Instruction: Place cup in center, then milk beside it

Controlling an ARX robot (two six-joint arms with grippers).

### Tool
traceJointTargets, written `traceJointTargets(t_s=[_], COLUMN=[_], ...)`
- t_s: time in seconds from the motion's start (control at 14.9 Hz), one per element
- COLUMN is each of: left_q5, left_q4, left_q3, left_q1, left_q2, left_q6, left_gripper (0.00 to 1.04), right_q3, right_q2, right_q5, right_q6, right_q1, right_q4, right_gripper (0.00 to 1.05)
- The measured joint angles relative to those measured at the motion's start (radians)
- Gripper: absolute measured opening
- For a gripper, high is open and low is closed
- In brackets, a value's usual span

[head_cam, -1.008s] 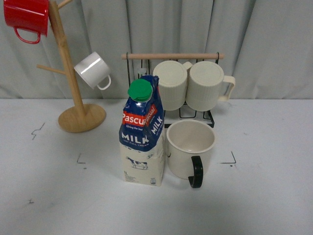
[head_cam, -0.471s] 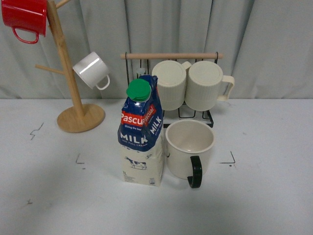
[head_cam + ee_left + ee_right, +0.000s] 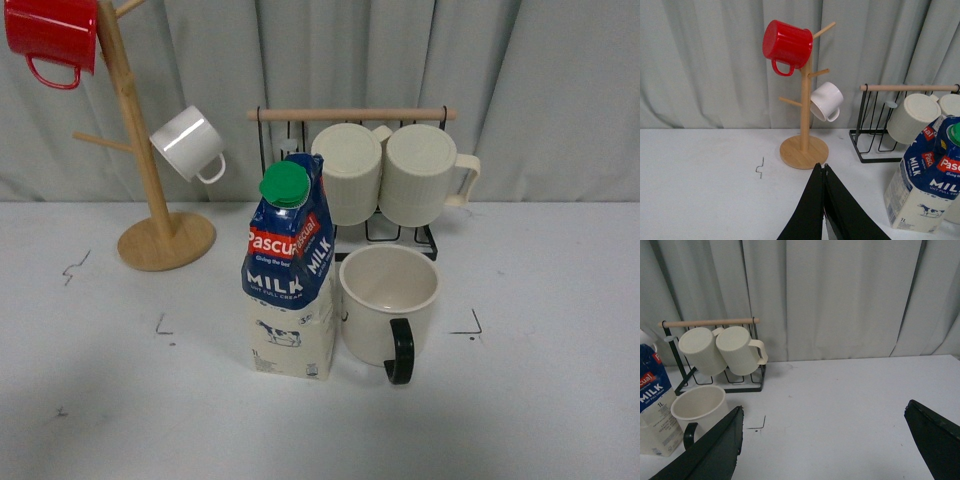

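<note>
Two items look placed: I see the cup (image 3: 388, 303) standing mid-bench with the milk (image 3: 291, 272) touching its side. My left jaws are clenched, right jaws released, both clear; a careless swing could topple the carton

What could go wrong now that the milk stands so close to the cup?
The milk stands tall, right against the cup, so a nudge to either might tip it. The right gripper is open and the left gripper shut, both clear; any careless swing near the carton could topple it.
</note>
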State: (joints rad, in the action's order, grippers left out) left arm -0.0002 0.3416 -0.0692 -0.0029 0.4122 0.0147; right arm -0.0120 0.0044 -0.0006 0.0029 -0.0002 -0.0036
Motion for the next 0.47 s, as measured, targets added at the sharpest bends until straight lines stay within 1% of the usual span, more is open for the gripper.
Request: traceJointTargets(t_s=[0.4,0.47], left_q5=[0.0,0.0], left_q4=[-0.069,-0.033], left_q3=[0.029,0.051], left_q1=[0.0,0.0], left_q2=[-0.097,-0.116], left_q6=[0.0,0.0], left_gripper=[0.02,0.02], right_q3=[0.0,0.0], right_q2=[0.0,0.0], right_q5=[0.0,0.0], right_q6=[0.0,0.0], right_q1=[0.0,0.0], right_q4=[0.0,0.0], right_gripper=[0.98,0.98])
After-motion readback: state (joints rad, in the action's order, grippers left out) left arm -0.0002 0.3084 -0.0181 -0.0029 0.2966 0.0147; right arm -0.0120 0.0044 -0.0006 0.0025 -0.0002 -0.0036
